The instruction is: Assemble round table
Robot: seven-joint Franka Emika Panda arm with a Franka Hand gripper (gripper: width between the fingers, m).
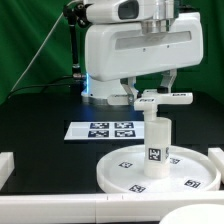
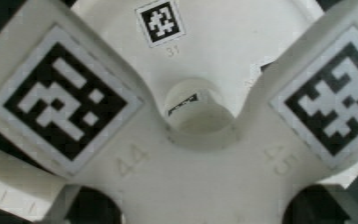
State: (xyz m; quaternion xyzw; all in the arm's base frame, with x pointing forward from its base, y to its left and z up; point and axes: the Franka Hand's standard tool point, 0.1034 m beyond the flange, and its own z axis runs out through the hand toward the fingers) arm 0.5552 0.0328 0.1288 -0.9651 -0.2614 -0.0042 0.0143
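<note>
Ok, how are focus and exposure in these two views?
Exterior view: fairly sharp, but the white arm glares, nearly blown out against the black table. Wrist view: the cross-shaped foot piece fills the frame, its tags soft and blurred.

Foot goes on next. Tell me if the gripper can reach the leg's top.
Likely yes: the gripper, holding the cross foot, hangs just above the upright leg with nothing between.

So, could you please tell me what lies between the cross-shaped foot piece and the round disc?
The cylinder leg stands upright on the round disc, right under the cross-shaped foot piece; the exterior view shows it.
</note>
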